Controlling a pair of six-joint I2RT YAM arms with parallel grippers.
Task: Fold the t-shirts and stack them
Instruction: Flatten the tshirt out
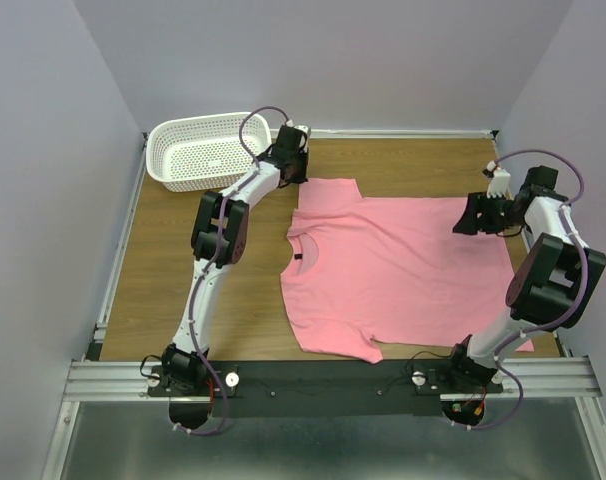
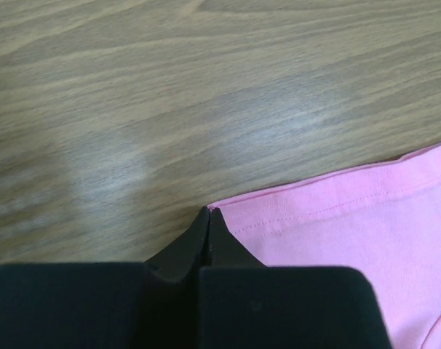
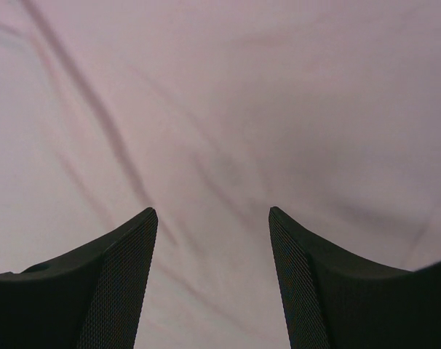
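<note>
Lying on bench (image 1: 183,290): salmon-pink t-shirt (image 1: 403,270), spread flat, neck toward L side, hem toward R; small dark label (image 1: 297,258) at neck.
L end effector (image 2: 209,211): closed tight, tips meeting right at corner of far sleeve (image 1: 328,195); whether cloth is nipped btwn them can't be told, since the tips cover that spot.
R end effector (image 3: 213,212): fingers wide apart over hem end of shirt, only pink cloth seen through the gap; how close to cloth is unclear.
Hidden: R arm (image 1: 543,280) covers part of hem edge and far-R corner in top view; L arm (image 1: 223,225) hides its own fingertips there.
Cut off: L wrist view shows only sleeve hem w/ stitching and bare wood, rest of shirt out of frame; R wrist view shows creases only, no shirt edge.
White basket (image 1: 198,150): far-L corner of bench, apart from shirt, just beside L arm; rim partly crossed by arm's cable.
</note>
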